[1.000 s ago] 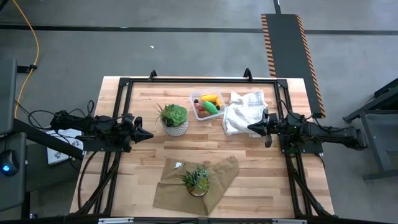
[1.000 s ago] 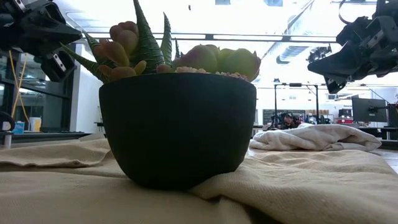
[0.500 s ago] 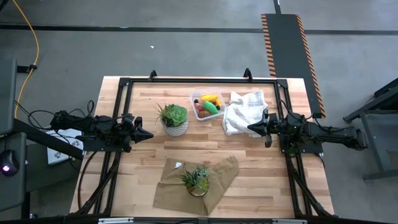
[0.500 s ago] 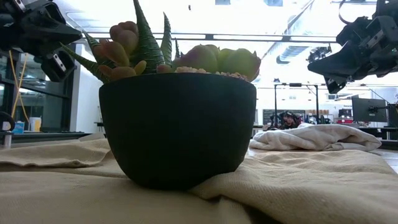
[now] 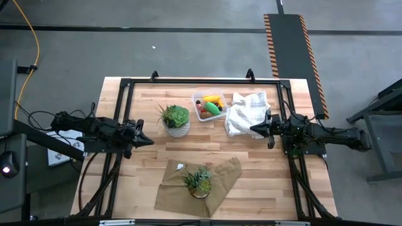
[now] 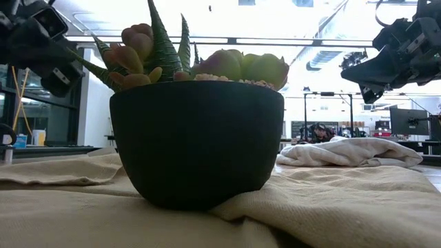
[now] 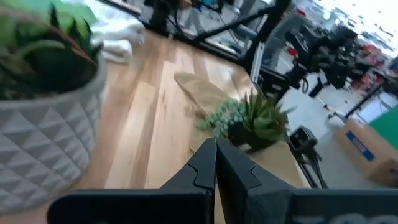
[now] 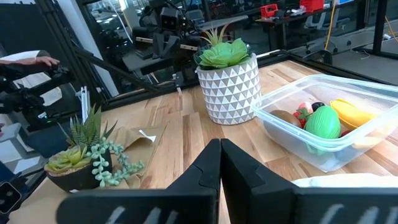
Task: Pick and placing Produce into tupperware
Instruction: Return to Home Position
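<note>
I see produce [image 5: 213, 107] in tupperware [image 5: 194, 104], far-ctr on counter [image 5: 139, 171], btwn white-pot plant [image 5: 176, 120] & cloth [image 5: 245, 112]; L end effector [image 5: 149, 140] & R end effector [image 5: 253, 129] both pressed together, hovering at opp. sides.

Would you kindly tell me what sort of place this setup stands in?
Probably a robotics lab or workshop: the wooden table stands on bare concrete floor, a hazard-striped mat lies beyond it, and dark machinery fills the room behind.

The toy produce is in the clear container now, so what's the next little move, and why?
Probably just draw both arms back to rest: the produce lies inside the tupperware, and the left gripper and right gripper are shut on nothing at opposite table sides.
</note>
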You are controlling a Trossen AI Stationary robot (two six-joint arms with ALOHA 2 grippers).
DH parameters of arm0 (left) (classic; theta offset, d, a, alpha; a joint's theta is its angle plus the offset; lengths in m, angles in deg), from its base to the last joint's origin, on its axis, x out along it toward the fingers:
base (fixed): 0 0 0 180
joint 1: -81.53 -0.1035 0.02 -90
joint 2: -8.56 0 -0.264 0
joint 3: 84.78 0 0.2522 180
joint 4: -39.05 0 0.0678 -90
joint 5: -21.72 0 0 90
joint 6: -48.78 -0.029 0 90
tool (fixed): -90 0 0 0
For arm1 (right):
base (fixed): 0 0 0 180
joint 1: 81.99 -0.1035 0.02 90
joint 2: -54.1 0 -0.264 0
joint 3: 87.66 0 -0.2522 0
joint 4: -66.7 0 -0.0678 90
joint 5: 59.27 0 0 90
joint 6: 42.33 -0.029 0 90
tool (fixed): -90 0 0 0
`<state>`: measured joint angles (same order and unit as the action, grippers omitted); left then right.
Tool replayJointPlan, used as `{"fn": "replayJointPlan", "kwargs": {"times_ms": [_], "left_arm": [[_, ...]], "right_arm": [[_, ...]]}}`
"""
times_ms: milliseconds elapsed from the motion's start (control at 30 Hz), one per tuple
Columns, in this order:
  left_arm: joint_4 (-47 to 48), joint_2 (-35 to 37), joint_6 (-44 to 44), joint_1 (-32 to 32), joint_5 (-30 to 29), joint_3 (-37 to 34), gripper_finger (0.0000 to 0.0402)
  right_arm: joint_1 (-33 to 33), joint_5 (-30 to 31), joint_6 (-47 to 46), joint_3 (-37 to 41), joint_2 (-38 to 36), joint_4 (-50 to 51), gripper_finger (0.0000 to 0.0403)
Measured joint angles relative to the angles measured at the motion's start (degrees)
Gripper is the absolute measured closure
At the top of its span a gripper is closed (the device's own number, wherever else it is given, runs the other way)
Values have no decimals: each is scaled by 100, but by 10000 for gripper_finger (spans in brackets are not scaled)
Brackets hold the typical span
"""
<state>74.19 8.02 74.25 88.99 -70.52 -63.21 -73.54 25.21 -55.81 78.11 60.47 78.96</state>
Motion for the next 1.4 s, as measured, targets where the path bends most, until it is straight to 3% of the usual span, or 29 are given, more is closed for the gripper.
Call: {"fn": "replayJointPlan", "kwargs": {"times_ms": [200, 333, 500, 667, 800, 1033, 1167, 1400], "left_arm": [[-537, 18, -122, -107, -502, -2, 401], [-1156, 18, -114, -466, -880, 0, 401], [-1587, 20, -168, -978, -949, -26, 401], [-2684, 19, -264, -1333, -948, -731, 401], [-2708, 22, 171, -1436, -953, -728, 401], [-2651, 20, -584, -1703, -947, -730, 401], [-2368, 16, -995, -1726, -764, -734, 401], [-2210, 18, -1615, -1721, 319, -730, 401]], "right_arm": [[0, 0, 1, 0, 0, -2, 402], [0, 0, 0, 0, 0, -2, 402], [0, 0, 2, 0, 0, -2, 402], [0, 0, 1, 0, 0, -2, 402], [0, 2, 2, 0, 0, -4, 402], [0, 0, 2, 0, 0, -4, 402], [2, 2, 2, 0, 0, -4, 402], [0, 0, 2, 0, 0, -4, 402]]}}
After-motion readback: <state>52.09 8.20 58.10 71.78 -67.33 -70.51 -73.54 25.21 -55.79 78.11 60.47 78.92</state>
